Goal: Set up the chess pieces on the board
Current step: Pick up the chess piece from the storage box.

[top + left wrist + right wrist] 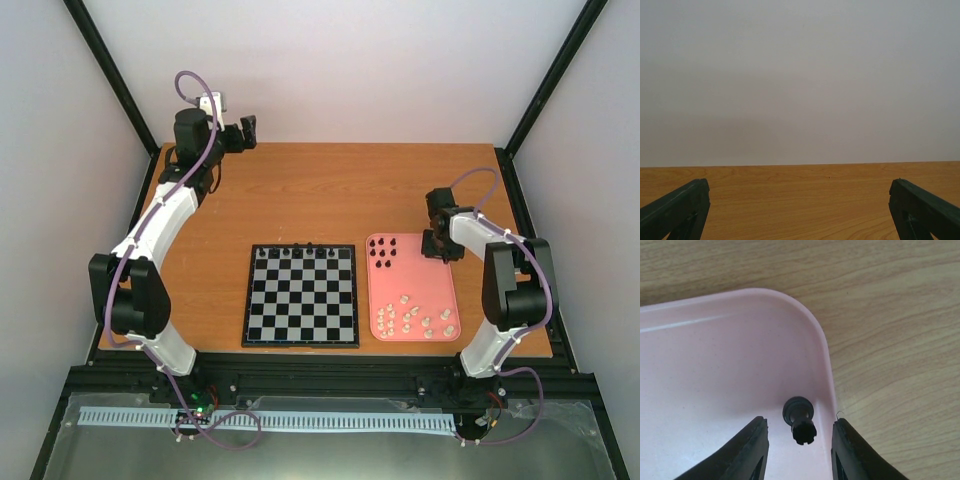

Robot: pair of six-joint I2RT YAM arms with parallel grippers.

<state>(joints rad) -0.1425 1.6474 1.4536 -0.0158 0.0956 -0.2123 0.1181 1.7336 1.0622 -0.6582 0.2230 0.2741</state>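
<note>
The board (300,300) lies in the middle of the table, with several black chess pieces (312,249) along its far row. More black pieces (384,251) stand at the far end of the pink tray (440,290), and cream-white pieces (415,320) lie at its near end. My right gripper (440,248) hangs over the tray's far right corner. In the right wrist view its fingers (747,452) straddle a black piece with a notched top (800,424); the gripper (800,442) is open, with a gap on each side. My left gripper (245,132) is raised at the far left, open and empty (800,210).
The tray rim (827,370) curves just right of the straddled piece, under the right finger (852,450). Bare wooden table (330,190) stretches behind the board and the tray. Black frame posts stand at the far corners.
</note>
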